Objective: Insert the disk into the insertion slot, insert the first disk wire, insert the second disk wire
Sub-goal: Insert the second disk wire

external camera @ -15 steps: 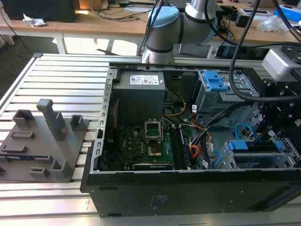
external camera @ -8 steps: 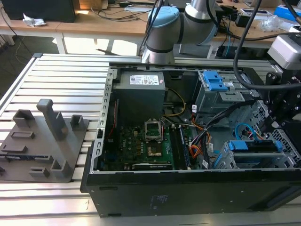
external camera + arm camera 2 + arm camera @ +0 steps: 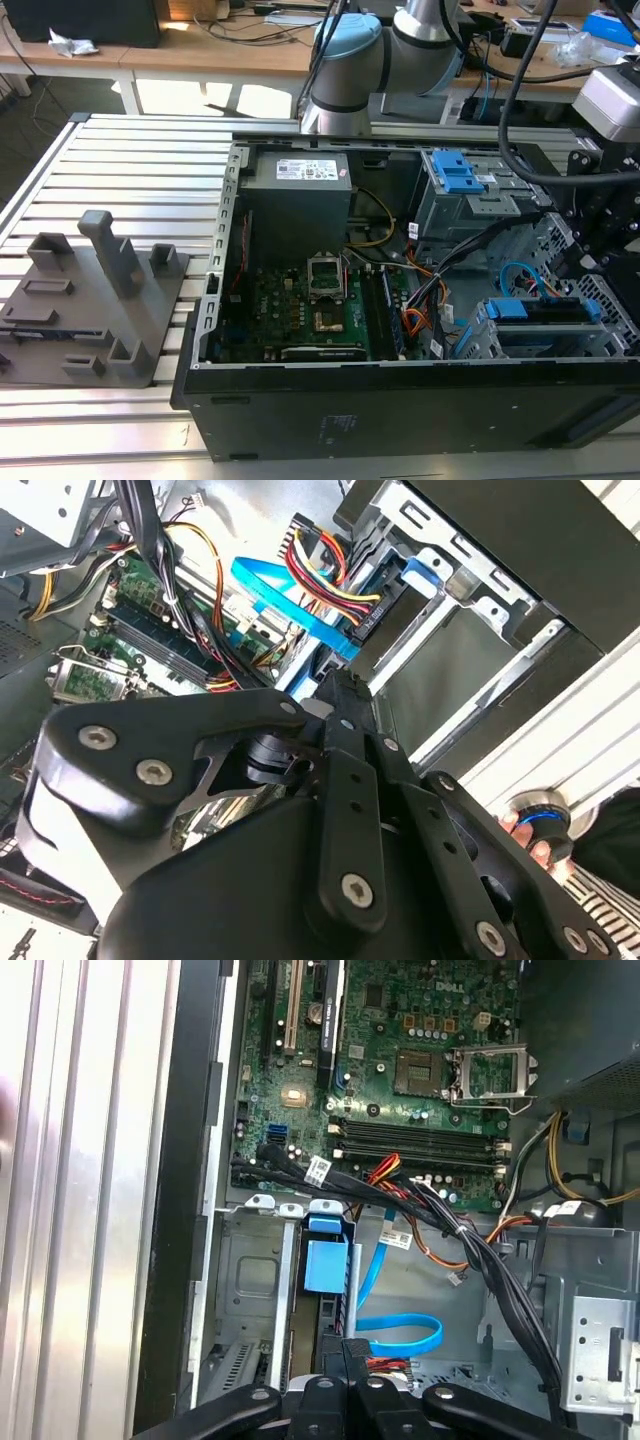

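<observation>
Fingers [image 3: 360, 1355] pressed together beside the disk [image 3: 326, 1265], seated in the insertion slot [image 3: 250, 1270]; cables [image 3: 470, 1245] crowd close.

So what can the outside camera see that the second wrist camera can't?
The exterior view adds the grey plastic stand sitting on the ribbed silver metal table, and the boxy dark grey power supply inside the computer.

The second wrist view adds a person's hand by the computer's edge, and a bundle of red, yellow and black wires going into a plug.

Both share the green motherboard and the grey perforated sheet-metal drive cage.
</observation>
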Tool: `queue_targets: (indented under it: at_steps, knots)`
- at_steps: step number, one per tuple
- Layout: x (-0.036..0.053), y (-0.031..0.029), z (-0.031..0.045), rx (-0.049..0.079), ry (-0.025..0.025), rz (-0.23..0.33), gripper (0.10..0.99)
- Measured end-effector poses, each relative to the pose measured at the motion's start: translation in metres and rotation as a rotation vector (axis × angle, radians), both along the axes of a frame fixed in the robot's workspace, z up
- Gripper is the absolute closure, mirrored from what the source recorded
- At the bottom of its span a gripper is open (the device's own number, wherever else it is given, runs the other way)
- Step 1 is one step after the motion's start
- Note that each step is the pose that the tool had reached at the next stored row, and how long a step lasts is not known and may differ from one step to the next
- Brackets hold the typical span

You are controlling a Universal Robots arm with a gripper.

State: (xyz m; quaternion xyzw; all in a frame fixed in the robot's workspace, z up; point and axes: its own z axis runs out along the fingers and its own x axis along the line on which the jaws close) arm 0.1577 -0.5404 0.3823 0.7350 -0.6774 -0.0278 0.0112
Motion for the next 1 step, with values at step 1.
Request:
queue_targets:
  at_steps: [1]
  knots:
    - [0.0, 0.0, 0.0001, 0.0, 0.0, 0.0, 0.98]
